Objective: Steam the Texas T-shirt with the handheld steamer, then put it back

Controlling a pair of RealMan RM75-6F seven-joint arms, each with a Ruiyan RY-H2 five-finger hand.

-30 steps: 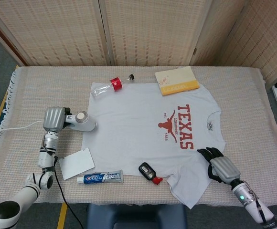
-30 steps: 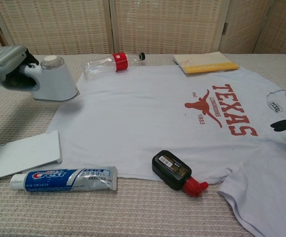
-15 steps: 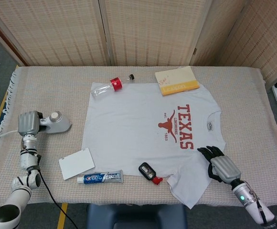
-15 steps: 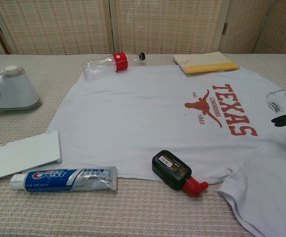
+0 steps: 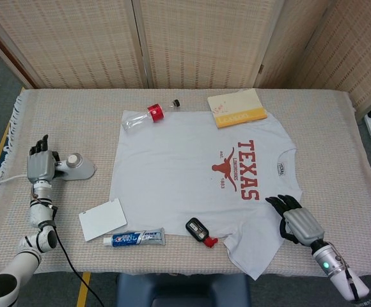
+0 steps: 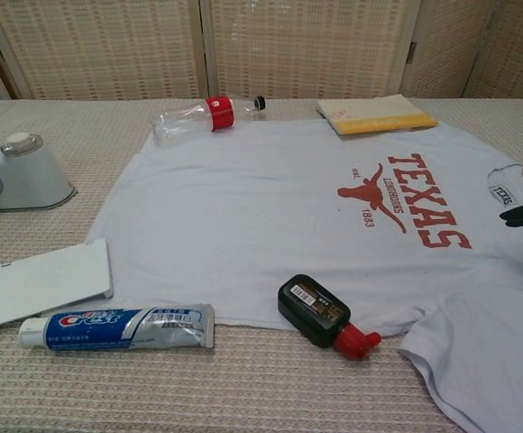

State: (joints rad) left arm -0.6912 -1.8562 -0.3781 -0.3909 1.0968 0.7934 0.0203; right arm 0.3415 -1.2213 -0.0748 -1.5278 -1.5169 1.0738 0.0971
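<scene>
The handheld steamer (image 5: 77, 167) stands on the table cloth (image 5: 57, 115), just beside the left hand (image 5: 41, 165), whose fingers point up, let go. The Texas T-shirt (image 5: 192, 179) lies flat. The right hand (image 5: 295, 220) hovers just above its sleeve, fingers spread, holding nothing.

Head view: set high, looking steeply down on the whole table (image 5: 339, 121), folding screens behind. Chest view: set low at the near edge, facing across, closer in. Both share the T-shirt (image 5: 192, 173) (image 6: 270, 216), toothpaste tube (image 5: 134, 238) (image 6: 122, 327) and steamer (image 5: 75, 166) (image 6: 25, 173).
</scene>
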